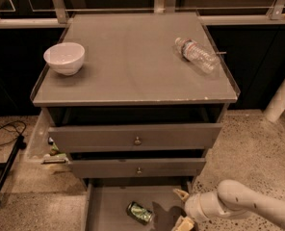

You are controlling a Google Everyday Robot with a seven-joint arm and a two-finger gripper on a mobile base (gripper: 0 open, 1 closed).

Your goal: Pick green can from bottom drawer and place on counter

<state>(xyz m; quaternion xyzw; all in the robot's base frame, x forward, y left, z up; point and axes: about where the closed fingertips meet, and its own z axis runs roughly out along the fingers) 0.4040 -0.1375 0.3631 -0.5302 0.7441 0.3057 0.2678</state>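
Camera view shows the reach step: the gripper, jaws apart and empty, sits just beside the green can lying in the open bottom drawer, so next it should straddle the can and close.

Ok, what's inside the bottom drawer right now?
The green can lies on its side on the bottom drawer floor, with the gripper just right of it, jaws open. The drawer's back is hidden under the middle drawer; its front runs out of view.
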